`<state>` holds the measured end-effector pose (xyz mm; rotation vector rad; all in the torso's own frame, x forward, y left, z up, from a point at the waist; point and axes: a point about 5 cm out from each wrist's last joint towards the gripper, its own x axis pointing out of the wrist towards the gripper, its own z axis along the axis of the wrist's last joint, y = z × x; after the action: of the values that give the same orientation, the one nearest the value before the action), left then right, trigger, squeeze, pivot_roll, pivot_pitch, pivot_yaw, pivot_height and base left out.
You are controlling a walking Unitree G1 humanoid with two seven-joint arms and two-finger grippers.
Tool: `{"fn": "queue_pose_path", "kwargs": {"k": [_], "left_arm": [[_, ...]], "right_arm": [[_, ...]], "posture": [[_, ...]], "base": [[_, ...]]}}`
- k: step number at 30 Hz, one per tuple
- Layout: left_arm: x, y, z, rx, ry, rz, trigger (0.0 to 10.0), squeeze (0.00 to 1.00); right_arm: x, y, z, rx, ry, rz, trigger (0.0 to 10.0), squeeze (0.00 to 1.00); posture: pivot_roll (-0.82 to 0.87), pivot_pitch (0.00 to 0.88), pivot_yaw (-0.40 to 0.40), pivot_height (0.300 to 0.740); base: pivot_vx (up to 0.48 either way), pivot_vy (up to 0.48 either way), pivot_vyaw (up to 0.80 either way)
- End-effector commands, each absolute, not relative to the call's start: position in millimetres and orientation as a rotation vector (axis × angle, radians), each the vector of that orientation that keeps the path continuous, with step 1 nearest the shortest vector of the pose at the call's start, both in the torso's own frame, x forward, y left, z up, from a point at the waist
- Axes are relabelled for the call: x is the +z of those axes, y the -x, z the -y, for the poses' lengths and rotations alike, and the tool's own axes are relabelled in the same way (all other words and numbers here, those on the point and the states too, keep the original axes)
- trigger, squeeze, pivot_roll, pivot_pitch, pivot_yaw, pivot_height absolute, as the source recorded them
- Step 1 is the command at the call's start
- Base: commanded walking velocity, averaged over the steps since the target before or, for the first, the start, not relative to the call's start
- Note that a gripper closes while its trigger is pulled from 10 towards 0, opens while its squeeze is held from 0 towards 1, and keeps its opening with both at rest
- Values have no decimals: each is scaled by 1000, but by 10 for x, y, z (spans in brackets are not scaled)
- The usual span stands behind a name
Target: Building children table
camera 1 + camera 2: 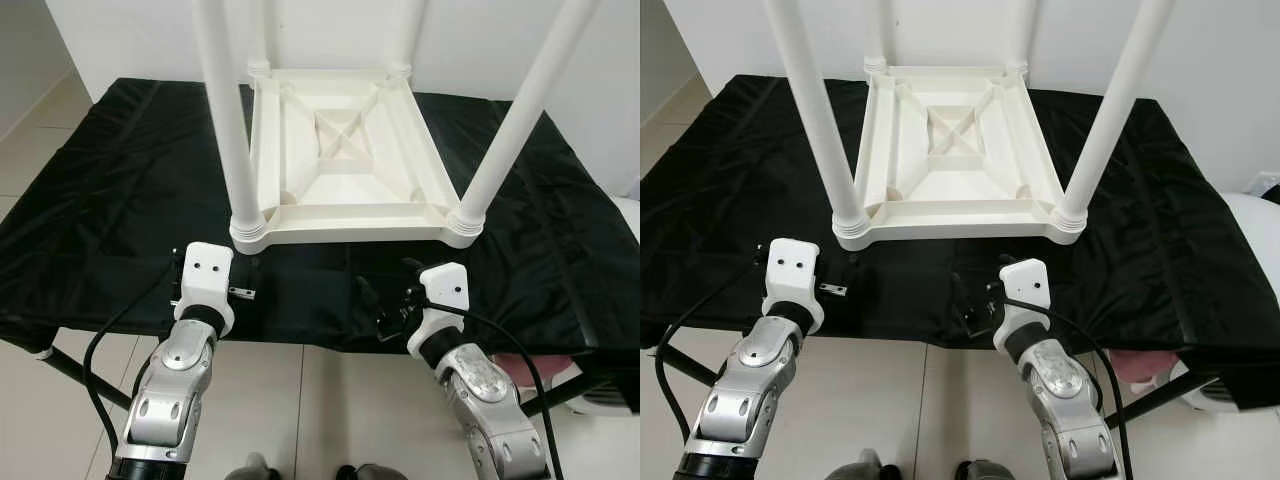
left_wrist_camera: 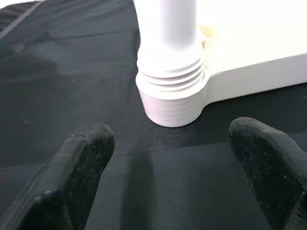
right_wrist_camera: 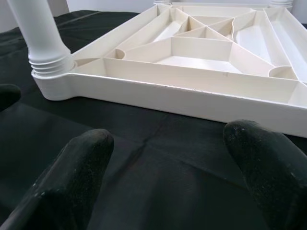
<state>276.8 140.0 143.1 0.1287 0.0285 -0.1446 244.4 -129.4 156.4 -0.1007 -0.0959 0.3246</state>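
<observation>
On a black cloth (image 1: 100, 200) covering the work surface, a white children's table (image 1: 345, 160) lies upside down, its ribbed underside facing up and its legs standing upright from the corners. The left gripper (image 2: 170, 163) hovers just before the near left leg (image 1: 228, 120), fingers spread apart, holding nothing. The right gripper (image 3: 163, 163) faces the table's near edge, fingers likewise apart and empty.

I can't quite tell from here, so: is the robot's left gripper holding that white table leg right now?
No. In the left wrist view the left gripper is open, its black fingers spread apart on the near side of the table leg, touching nothing.
</observation>
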Motion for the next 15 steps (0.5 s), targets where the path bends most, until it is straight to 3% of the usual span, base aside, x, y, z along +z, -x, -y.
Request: {"fn": "queue_pose_path", "kwargs": {"k": [1,9,13,15], "left_arm": [[1432,-2776,-1405,-133,-144,-25,10000,0],[1454,-2782,-1387,-145,-156,-8,10000,0],[1455,-2781,-1378,-146,-156,-4,10000,0],[1451,-2782,-1376,-145,-153,-7,10000,0]], "right_arm": [[1562,-2447,1280,327,98,96,10000,0],[1559,-2451,1273,330,97,97,10000,0],[1556,-2451,1271,334,98,97,10000,0],[1556,-2451,1272,336,98,97,10000,0]], "posture": [[-33,102,7,740],[-30,100,7,740],[-30,97,5,740],[-31,97,5,740]], "base": [[0,0,0],[0,0,0],[0,-457,0],[0,0,0]]}}
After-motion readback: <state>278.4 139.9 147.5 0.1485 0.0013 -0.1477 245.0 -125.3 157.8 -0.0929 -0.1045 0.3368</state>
